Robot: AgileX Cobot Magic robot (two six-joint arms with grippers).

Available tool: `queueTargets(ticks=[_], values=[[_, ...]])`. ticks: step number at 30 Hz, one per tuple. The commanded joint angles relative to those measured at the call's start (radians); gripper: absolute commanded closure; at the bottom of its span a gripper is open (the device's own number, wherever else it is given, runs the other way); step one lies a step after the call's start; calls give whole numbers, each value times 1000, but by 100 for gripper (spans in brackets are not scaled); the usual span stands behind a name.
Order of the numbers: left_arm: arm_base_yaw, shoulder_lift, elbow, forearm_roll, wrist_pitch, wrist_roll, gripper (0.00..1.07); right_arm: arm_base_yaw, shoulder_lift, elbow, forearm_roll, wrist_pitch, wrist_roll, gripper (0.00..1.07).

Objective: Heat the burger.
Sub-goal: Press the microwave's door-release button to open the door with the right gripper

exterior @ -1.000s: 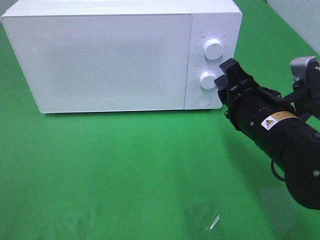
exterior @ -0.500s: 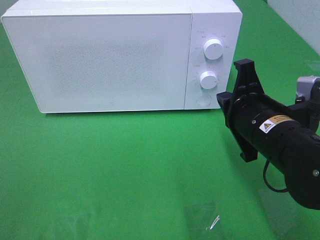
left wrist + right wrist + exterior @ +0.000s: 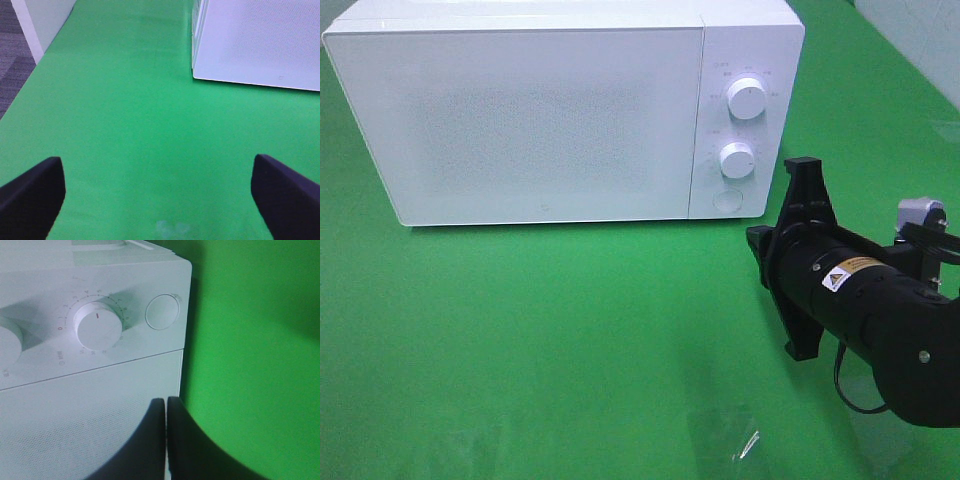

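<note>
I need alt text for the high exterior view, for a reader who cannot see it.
A white microwave, door closed, sits on a green table, with two dials and a round button on its panel. The black right arm reaches in beside that panel, the right gripper shut, holding nothing. No burger is visible.

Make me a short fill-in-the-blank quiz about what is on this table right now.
1. The microwave door is ___.
2. Its panel has ___ knobs above a round button.
3. The right arm's fingers are ___, while the left arm's fingers are spread wide.
4. The tablecloth is ___.
Missing words: closed; two; shut; green.
</note>
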Motion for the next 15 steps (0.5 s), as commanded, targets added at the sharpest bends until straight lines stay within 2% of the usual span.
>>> queueTargets(ticks=[1,5,15], values=[[2,-4,1,-2,-14,0,11,-19,3,-13,-21,-2,2,107],[2,-4,1,-2,-14,0,11,-67,3,-33,-62,6,-12,107],[2,-4,1,-2,-14,0,11,-90,80,-97,-93,6,15,107]])
